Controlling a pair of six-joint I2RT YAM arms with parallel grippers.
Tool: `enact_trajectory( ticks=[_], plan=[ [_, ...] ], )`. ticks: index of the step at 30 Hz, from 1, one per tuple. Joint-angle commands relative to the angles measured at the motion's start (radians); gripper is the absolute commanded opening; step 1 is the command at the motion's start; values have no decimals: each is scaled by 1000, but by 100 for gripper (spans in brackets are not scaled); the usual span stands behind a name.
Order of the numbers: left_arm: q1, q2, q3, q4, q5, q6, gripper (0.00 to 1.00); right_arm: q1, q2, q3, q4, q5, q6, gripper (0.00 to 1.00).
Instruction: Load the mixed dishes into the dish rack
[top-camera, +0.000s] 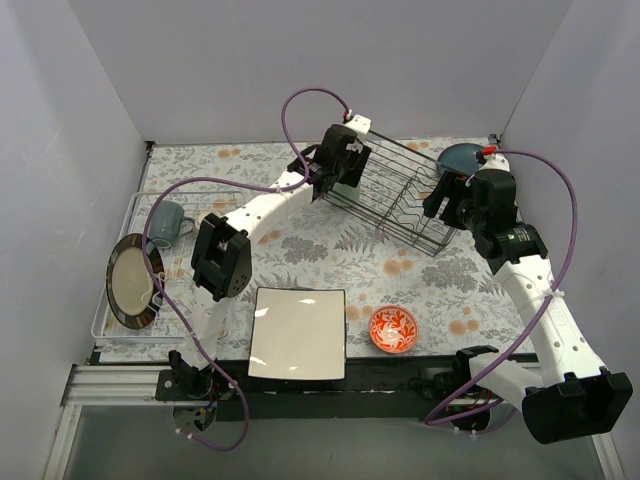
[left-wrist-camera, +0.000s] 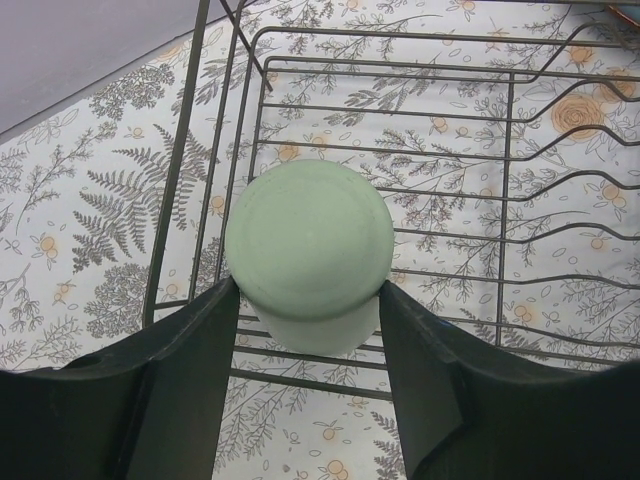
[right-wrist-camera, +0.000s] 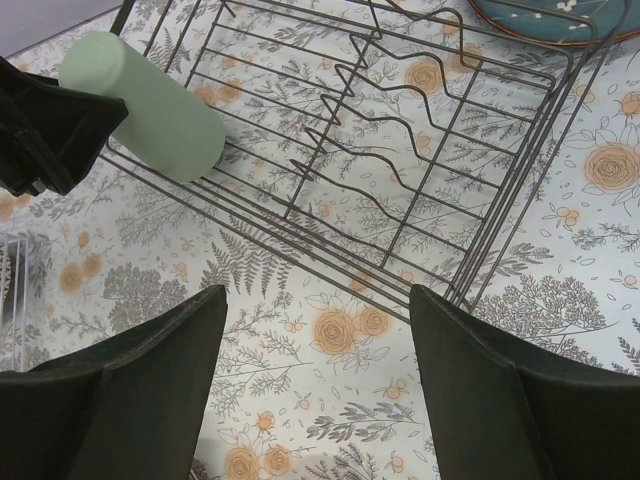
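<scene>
Left fingers clamp the pale green cup inside the dish rack; right fingers gape wide, empty. Red bowl and white square plate wait on the bench.

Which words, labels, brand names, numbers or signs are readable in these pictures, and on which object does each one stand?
No text can be read.
The green cup, the dish rack, the white plate, the red bowl and the tablecloth show only plain surfaces or flower patterns.
Any label on the right arm is too small to read.
</scene>
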Motion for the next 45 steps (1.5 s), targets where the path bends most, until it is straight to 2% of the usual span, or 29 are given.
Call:
enact_trajectory(
  ticks=[1,4,7,8,10,11,14,17,18,20,22,27,32,35,36,40,45],
  plan=[
    [-5,-18,-59,33,-11,4,41,-1,-14,-9,43,-1,8,81],
    [-5,-29,-114,64,-11,-12,40,-3,-17,-10,43,-1,8,81],
    [-5,-36,-156,99,-1,-30,29,-3,-18,-13,43,-5,8,81],
    [-5,-39,-160,113,-1,-35,22,-1,-18,-13,46,-5,8,81],
    [-5,-41,-165,121,-1,-42,17,-1,-20,-15,46,-5,8,81],
    [-5,-44,-167,130,-1,-42,11,-1,-21,-16,46,-5,8,81],
    [-6,-47,-165,142,-1,-44,10,-1,-23,-18,45,-3,8,81],
    [-6,-45,-159,147,-1,-44,19,-3,-25,-21,48,-3,8,81],
    [-6,-45,-159,145,-1,-47,29,-1,-23,-21,48,-3,6,81],
    [-6,-47,-148,144,2,-53,40,-1,-20,-19,51,-5,6,81],
    [-6,-50,-139,144,9,-62,58,-1,-8,-13,55,-5,6,82],
    [-6,-33,-70,145,66,-117,83,-1,41,14,98,-21,12,84],
    [-6,23,-1,164,137,-237,88,-1,129,57,150,-55,37,85],
    [-6,60,34,173,186,-381,88,-1,172,85,160,-66,50,83],
    [-6,65,39,170,184,-491,88,-1,178,86,161,-57,54,83],
    [-6,88,28,139,210,-733,84,-1,158,89,161,-12,54,83],
    [-6,126,19,183,216,-831,79,-3,124,63,152,-1,50,82]
  ],
)
